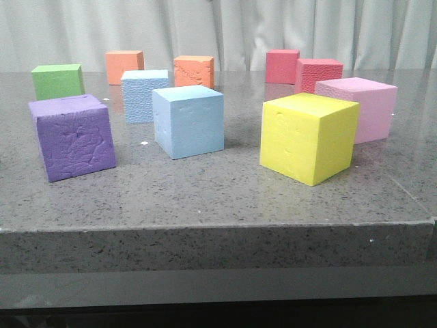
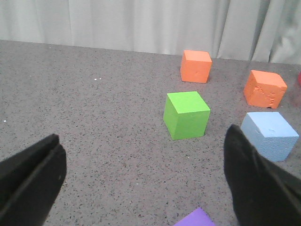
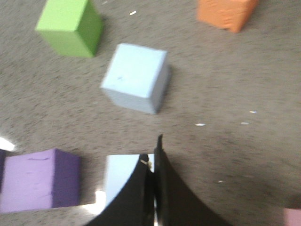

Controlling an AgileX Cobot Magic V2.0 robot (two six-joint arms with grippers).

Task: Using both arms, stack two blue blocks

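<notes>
Two blue blocks stand on the grey table. The smoother one [image 1: 188, 121] is nearer the front, and the pebbled one [image 1: 145, 96] sits just behind it to the left. No gripper shows in the front view. My left gripper [image 2: 141, 183] is open and empty over bare table, with the pebbled block [image 2: 270, 135] beyond its right finger [image 2: 254, 183]. My right gripper [image 3: 151, 162] is shut on nothing, its tips above the nearer blue block [image 3: 120, 176], which they partly hide. The pebbled block [image 3: 136, 77] lies farther out. This view is blurred.
Around the blue blocks stand a purple cube [image 1: 72, 136], a green cube [image 1: 58, 80], two orange cubes [image 1: 124, 65] [image 1: 194, 71], two red cubes [image 1: 282, 65] [image 1: 318, 74], a pink cube [image 1: 358, 108] and a yellow cube [image 1: 308, 137]. The table's front edge [image 1: 218, 229] is close.
</notes>
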